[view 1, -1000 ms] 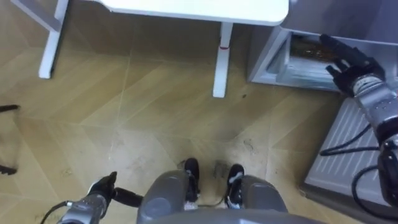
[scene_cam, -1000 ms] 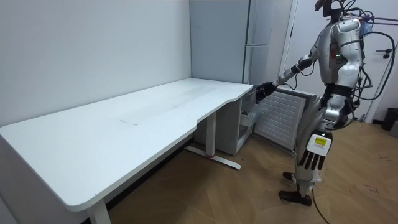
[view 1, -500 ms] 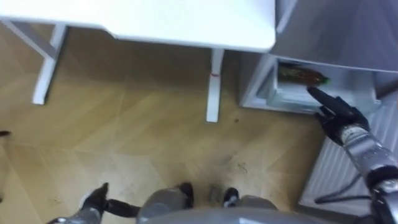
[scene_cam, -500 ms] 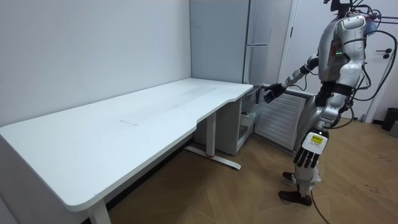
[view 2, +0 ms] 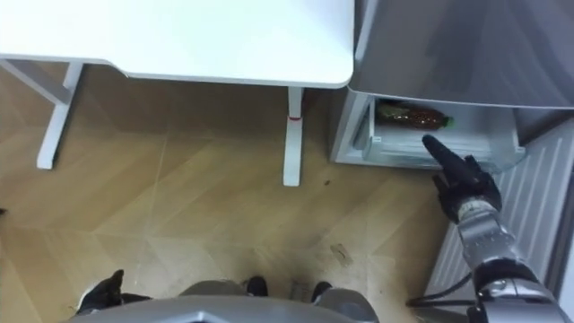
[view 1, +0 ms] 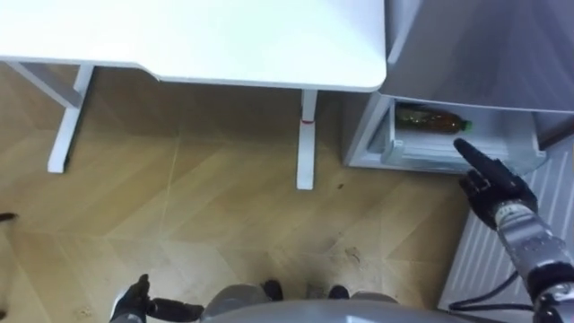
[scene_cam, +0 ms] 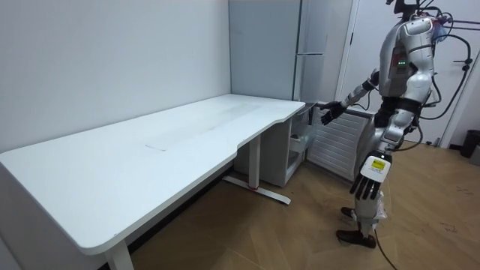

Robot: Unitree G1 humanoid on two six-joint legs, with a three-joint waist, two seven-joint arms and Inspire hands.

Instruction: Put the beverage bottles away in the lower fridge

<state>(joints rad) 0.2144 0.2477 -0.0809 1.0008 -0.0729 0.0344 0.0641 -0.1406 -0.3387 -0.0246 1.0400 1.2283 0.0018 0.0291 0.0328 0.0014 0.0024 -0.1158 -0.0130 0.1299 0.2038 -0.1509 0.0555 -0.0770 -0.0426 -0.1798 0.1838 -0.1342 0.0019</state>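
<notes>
A brown drink bottle (view 1: 430,118) with a green cap lies on its side inside the open lower fridge compartment (view 1: 448,148); it also appears in the right eye view as the bottle (view 2: 411,115). My right hand (view 1: 489,184) hovers open in front of that compartment, fingers straight and pointing toward it, holding nothing. In the room view the right hand (scene_cam: 328,113) reaches out toward the fridge (scene_cam: 300,52). My left hand (view 1: 134,298) hangs low by my side over the floor, open and empty; the room view shows the left hand (scene_cam: 368,180) with straight fingers.
A white desk (view 1: 206,40) stands left of the fridge, its leg (view 1: 307,135) near the fridge's corner. The fridge's open lower door (scene_cam: 335,142) juts out at my right. Wooden floor (view 1: 197,206) lies open before me.
The view has tilted up toward the fridge. My right hand has drawn back from the compartment and lowered slightly. I stand more upright than a second ago.
</notes>
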